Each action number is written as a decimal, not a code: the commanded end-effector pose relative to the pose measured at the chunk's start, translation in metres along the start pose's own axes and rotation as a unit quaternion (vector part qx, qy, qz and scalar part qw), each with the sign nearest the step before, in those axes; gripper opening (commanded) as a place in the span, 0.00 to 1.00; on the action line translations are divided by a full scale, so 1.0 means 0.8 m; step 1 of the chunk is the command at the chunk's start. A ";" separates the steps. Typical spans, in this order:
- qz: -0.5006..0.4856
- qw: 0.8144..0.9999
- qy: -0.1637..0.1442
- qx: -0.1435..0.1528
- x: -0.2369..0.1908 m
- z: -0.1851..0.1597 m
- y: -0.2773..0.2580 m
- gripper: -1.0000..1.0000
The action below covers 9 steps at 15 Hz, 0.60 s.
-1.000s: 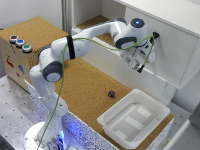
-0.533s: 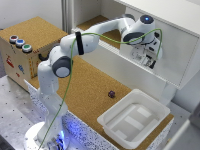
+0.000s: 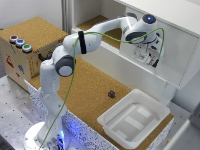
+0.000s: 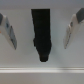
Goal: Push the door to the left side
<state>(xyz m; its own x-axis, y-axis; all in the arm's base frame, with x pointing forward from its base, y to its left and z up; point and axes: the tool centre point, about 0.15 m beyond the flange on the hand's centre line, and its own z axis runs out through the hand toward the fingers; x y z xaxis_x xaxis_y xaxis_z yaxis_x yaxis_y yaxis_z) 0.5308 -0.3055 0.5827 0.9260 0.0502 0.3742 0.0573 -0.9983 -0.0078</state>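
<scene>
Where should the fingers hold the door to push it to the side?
Best on the handle, the short black upright bar on the door. The door itself is flat with nothing else to hold. Come straight at its front face, one finger on each side of the bar; the gripper already straddles it, open.

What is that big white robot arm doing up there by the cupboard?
The robot arm is reaching up to the white door of a cabinet. Its claw is right at the door's black handle. The wrist view shows the claw open, with one finger on each side of the handle and not squeezing it. Down on the cork table sits a white bin nobody is touching.
</scene>
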 end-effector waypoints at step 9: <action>0.031 0.999 -0.032 -0.004 0.058 0.019 0.015 0.00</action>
<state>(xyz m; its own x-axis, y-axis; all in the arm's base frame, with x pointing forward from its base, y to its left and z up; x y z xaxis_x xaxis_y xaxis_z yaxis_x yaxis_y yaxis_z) 0.5482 -0.3041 0.5811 0.9180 0.0058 0.3966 0.0095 -0.9999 -0.0074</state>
